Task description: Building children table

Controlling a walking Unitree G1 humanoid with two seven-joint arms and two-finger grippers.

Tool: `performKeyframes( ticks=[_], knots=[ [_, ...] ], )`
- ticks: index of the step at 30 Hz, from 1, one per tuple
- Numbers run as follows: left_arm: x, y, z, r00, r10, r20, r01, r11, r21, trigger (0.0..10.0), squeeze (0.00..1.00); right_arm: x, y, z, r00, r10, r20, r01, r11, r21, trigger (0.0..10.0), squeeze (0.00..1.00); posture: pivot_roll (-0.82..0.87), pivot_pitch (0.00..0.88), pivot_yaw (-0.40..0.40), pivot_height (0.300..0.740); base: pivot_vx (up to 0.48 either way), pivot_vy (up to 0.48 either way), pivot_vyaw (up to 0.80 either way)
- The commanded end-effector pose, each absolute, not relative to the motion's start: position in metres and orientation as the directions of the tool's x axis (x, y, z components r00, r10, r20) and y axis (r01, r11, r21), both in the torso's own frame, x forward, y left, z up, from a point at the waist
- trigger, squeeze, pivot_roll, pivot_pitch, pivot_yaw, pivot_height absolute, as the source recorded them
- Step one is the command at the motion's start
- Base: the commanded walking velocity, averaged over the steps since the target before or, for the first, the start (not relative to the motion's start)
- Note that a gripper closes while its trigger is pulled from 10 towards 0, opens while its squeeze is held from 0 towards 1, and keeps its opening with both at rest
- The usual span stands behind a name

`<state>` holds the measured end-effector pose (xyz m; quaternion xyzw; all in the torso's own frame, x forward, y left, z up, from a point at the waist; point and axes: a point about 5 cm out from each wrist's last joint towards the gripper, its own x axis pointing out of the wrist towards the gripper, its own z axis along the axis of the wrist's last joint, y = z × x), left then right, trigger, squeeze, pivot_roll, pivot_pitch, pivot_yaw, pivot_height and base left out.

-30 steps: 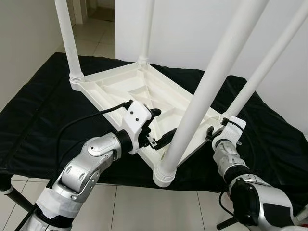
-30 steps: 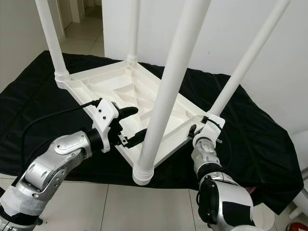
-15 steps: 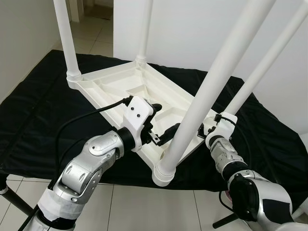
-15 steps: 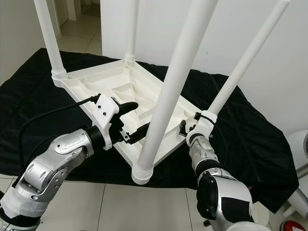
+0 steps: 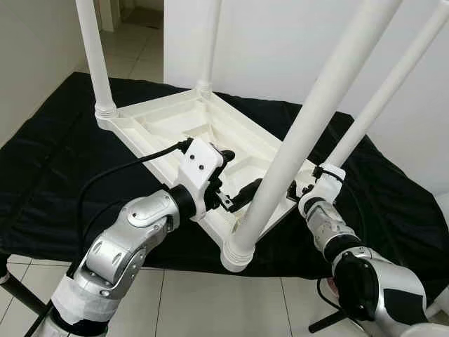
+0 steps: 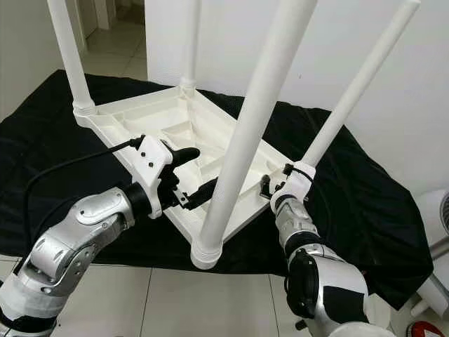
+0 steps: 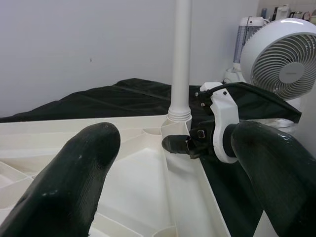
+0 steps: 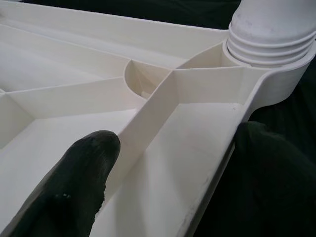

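Meanwhile the right jaws (image 6: 269,184) have crept inward to straddle, unclenched, the upturned children's table (image 6: 168,119) rim at four o'clock, by its leg (image 6: 354,88); left jaws (image 6: 191,173) stay spread over the near rim. Table rests inverted on black cloth (image 6: 365,210), seemingly ready for flipping.

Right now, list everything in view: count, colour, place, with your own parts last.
Table top: one, white, upside down on the black cloth.
Table legs: four, white, standing up from the top's corners.
Black cloth: one, spread under the table top.
Fan: one, white, beyond the cloth, in the left wrist view.
Floor tiles: pale, around the cloth.
Left gripper: black fingers open, above the top's near edge.
Right gripper: black fingers open, astride the rim by the near right leg.
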<state>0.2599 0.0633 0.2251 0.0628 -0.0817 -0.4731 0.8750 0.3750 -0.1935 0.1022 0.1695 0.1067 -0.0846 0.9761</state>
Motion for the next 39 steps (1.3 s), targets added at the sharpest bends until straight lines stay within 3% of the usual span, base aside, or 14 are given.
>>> performKeyframes(
  ticks=[1, 14, 21, 28, 39],
  knots=[
    [0.249, 0.052, 0.228, 0.455, -0.886, 0.092, 0.865, 0.464, 0.191, 10.0, 0.0, 0.373, -0.186, 0.096, 0.957, -0.111, -0.269, 0.2, 0.922, 0.331, 10.0, 0.0, 0.12, 0.0, -0.148, 0.74, 0.0, 0.0, 0.0],
    [0.251, 0.054, 0.23, 0.472, -0.877, 0.09, 0.855, 0.48, 0.198, 10.0, 0.0, 0.372, -0.188, 0.093, 0.946, -0.154, -0.286, 0.237, 0.929, 0.284, 10.0, 0.0, 0.12, 0.002, -0.159, 0.74, 0.0, 0.0, 0.0],
    [0.253, 0.056, 0.23, 0.493, -0.865, 0.095, 0.843, 0.502, 0.193, 10.0, 0.0, 0.367, -0.201, 0.091, 0.904, -0.313, -0.292, 0.385, 0.892, 0.235, 10.0, 0.0, 0.11, 0.0, -0.169, 0.74, 0.0, 0.0, 0.0],
    [0.256, 0.056, 0.232, 0.496, -0.862, 0.104, 0.839, 0.507, 0.196, 10.0, 0.0, 0.364, -0.206, 0.087, 0.879, -0.346, -0.327, 0.433, 0.868, 0.245, 10.0, 0.0, 0.11, 0.0, -0.171, 0.74, 0.0, 0.0, 0.0],
    [0.252, 0.057, 0.236, 0.49, -0.865, 0.108, 0.843, 0.502, 0.194, 10.0, 0.0, 0.366, -0.194, 0.085, 0.918, -0.214, -0.334, 0.325, 0.887, 0.328, 10.0, 0.0, 0.12, 0.0, -0.165, 0.74, 0.0, 0.0, 0.0]
  ],
)
